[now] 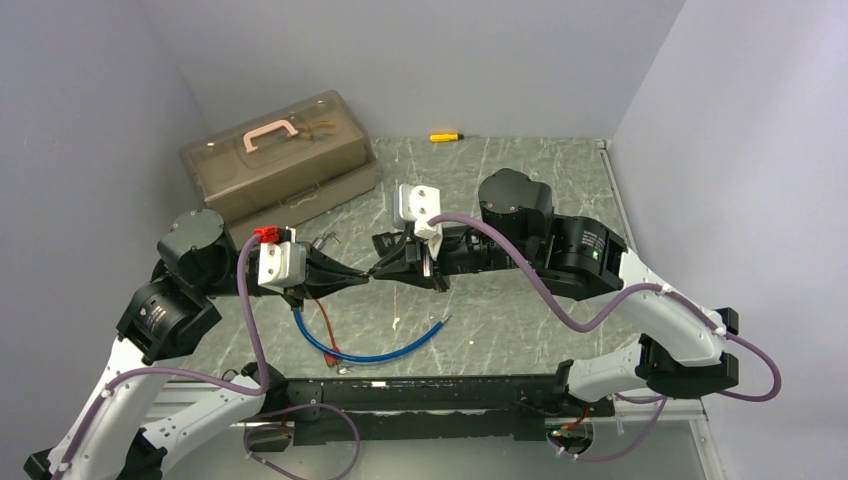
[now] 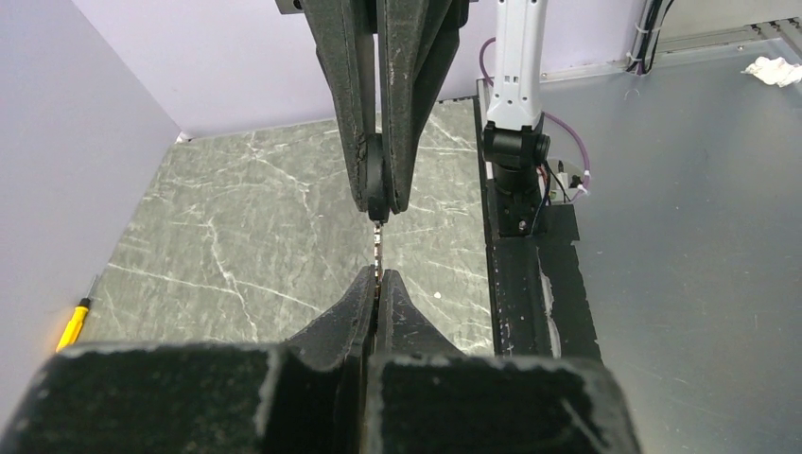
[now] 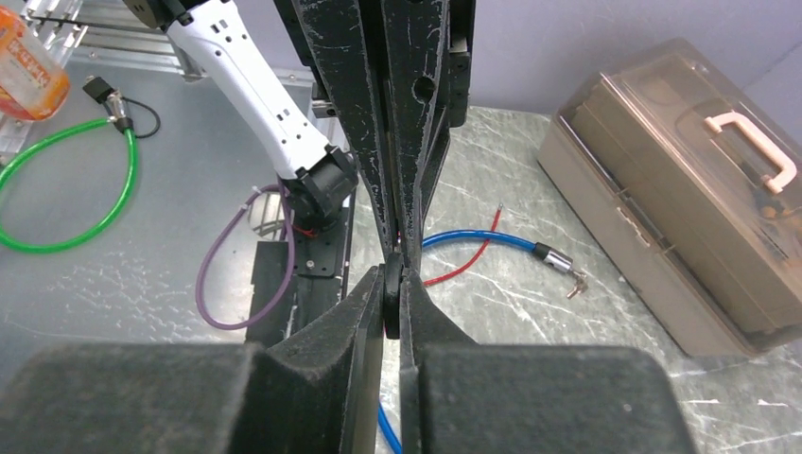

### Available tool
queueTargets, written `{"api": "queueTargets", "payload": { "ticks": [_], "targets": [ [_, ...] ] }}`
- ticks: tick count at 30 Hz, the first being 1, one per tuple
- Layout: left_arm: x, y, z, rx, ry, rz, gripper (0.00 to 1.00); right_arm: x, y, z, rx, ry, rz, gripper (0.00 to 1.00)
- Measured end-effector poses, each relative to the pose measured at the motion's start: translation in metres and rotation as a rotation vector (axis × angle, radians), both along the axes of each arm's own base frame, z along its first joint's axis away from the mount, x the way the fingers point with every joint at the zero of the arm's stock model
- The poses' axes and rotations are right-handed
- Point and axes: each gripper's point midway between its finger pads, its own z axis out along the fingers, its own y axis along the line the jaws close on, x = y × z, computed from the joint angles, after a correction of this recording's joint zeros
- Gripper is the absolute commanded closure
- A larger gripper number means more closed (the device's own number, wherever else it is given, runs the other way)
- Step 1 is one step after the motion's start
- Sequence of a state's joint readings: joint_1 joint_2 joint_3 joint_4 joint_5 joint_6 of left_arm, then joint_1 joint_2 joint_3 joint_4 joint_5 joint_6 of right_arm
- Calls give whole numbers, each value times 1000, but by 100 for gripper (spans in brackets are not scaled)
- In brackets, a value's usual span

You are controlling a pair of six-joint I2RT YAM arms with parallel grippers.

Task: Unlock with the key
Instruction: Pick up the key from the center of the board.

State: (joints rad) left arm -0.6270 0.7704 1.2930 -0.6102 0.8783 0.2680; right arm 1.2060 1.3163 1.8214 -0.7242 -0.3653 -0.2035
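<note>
since the small black-headed metal key (image 2: 379, 248) seemingly needs regripping, left gripper (image 2: 379, 284) pinches its blade while right gripper (image 3: 392, 288) clamps its head.

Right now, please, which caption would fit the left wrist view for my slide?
Left gripper and right gripper pinch one small key tip to tip above the marbled table.

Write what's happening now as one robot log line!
left gripper: shut on key | right gripper: shut on same key | blue cable: lying loose
</note>
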Motion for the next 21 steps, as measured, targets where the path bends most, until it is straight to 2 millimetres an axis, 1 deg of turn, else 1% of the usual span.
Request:
{"api": "queueTargets", "payload": {
  "ticks": [2,4,5,7,11,16,17,18,19,20,21],
  "targets": [
    [0,0,0,0,2,2,100,1,0,0,-1,-5,-6,92],
    [0,0,0,0,3,2,100,2,0,0,-2,-8,-11,80],
    [1,0,0,0,4,2,100,3,0,0,-2,-9,-14,80],
    [1,0,0,0,5,1,100,3,0,-1,-3,-10,-14,89],
    [1,0,0,2,7,-1,100,4,1,-2,-6,-15,-16,100],
    [1,0,0,1,7,1,100,5,1,-2,-6,-17,-21,100],
    [2,0,0,1,7,1,88,5,1,-2,-6,-17,-22,100],
    [2,0,0,1,7,2,70,6,1,-2,-7,-16,-24,100],
    [2,0,0,1,5,4,46,6,1,-2,-8,-14,-29,100],
    [3,0,0,0,7,9,25,8,1,-3,-10,-11,-41,100],
    [4,0,1,0,-8,12,14,10,1,-6,-17,-8,-53,100]
  ]
}}
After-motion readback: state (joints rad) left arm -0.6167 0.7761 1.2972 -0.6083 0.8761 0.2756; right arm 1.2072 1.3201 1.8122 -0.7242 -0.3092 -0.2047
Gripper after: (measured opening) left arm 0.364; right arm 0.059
